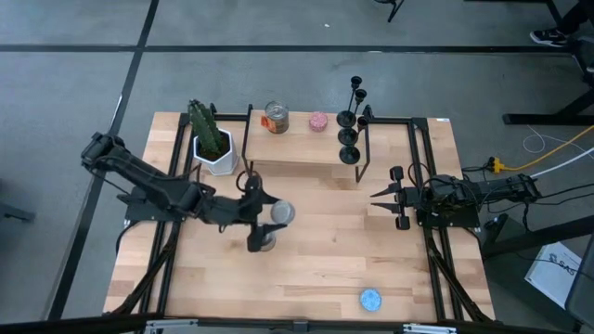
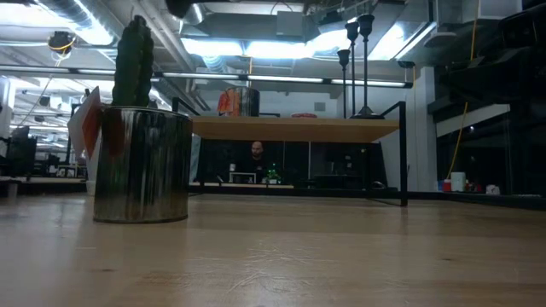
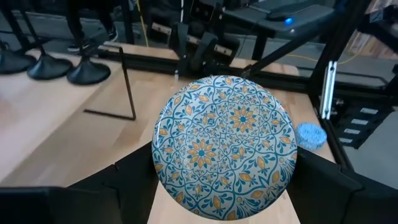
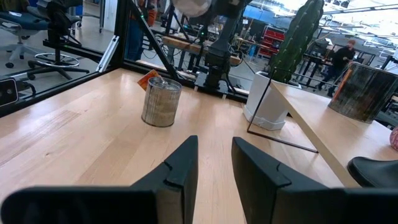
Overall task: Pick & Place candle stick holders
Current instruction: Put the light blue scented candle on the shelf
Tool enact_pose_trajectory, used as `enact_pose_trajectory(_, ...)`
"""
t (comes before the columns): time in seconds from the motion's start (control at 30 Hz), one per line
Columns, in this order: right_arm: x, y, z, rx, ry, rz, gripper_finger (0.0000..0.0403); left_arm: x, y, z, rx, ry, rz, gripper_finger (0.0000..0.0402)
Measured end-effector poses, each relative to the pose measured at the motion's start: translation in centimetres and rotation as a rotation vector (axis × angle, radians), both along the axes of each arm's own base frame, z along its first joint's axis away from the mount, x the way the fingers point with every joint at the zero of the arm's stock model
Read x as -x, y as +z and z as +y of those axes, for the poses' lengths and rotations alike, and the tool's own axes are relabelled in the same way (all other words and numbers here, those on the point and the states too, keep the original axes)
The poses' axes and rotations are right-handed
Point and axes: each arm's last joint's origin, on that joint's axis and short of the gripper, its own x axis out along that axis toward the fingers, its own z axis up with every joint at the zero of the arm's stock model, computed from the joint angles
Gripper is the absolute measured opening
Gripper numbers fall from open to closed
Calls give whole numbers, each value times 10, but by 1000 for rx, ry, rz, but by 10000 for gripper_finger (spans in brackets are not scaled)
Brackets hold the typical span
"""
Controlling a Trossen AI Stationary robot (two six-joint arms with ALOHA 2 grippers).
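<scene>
Upright candle stick holders (image 1: pixel 351 119), stems vertical, on shelf (image 1: pixel 302 147).

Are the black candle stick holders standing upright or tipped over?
Upright. The candle stick holders stand on their bases on the wooden shelf, stems vertical in the low view.

The high view looks straight down on the whole table (image 1: pixel 306 260). The low view sits at table height, very near a silver tin (image 2: pixel 141 164). Both views share the raised shelf (image 1: pixel 302 144).
</scene>
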Motion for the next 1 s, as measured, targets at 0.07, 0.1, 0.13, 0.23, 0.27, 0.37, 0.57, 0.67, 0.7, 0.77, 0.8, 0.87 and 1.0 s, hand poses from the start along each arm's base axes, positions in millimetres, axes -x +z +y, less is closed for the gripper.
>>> enact_pose_trajectory(0.07,0,0,0,0,0,0,101,-3,5,6,-3,-6,-8,286)
enact_pose_trajectory(0.1,0,0,0,0,0,0,101,-5,7,8,-8,-8,-10,286)
enact_pose_trajectory(0.13,0,0,0,0,0,0,101,-6,9,11,-15,-7,-14,286)
enact_pose_trajectory(0.23,0,0,0,0,0,0,101,-9,16,18,-40,-4,-25,286)
enact_pose_trajectory(0.27,0,0,0,0,0,0,101,-10,17,20,-50,2,-28,286)
enact_pose_trajectory(0.37,0,0,0,0,0,0,101,-12,22,27,-72,20,-38,286)
enact_pose_trajectory(0.57,0,0,0,0,0,0,101,-16,29,42,-104,58,-50,286)
enact_pose_trajectory(0.67,0,0,0,0,0,0,101,-20,31,51,-98,60,-60,286)
enact_pose_trajectory(0.7,0,0,0,0,0,0,101,-23,31,54,-92,62,-71,286)
enact_pose_trajectory(0.77,0,0,0,0,0,0,101,-27,29,61,-89,53,-76,286)
enact_pose_trajectory(0.8,0,0,0,0,0,0,101,-32,28,64,-84,47,-88,286)
enact_pose_trajectory(0.87,0,0,0,0,0,0,101,-41,25,71,-80,38,-84,286)
enact_pose_trajectory(1.0,0,0,0,0,0,0,101,-64,20,84,-83,73,-53,286)
